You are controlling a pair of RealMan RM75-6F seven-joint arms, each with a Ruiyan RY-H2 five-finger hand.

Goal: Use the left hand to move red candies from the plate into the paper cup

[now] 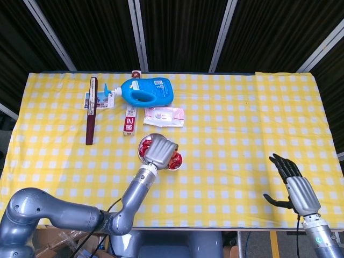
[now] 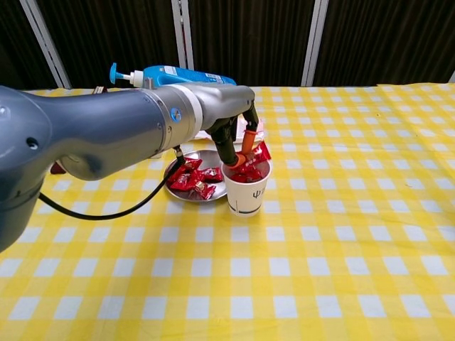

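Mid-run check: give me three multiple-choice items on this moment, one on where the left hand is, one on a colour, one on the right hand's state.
1. Where is the left hand?
A. over the paper cup
B. on the blue bottle
C. at the table's right edge

2. What colour are the candies left on the plate?
A. green
B. red
C. white

3. What is the right hand doing?
A. gripping the cup
B. holding nothing, fingers apart
C. pressing the plate

Answers: 1 A, the chest view shows it at the paper cup rim with a red candy. 2 B, red wrappers show there. 3 B, it sits apart near the table's edge.
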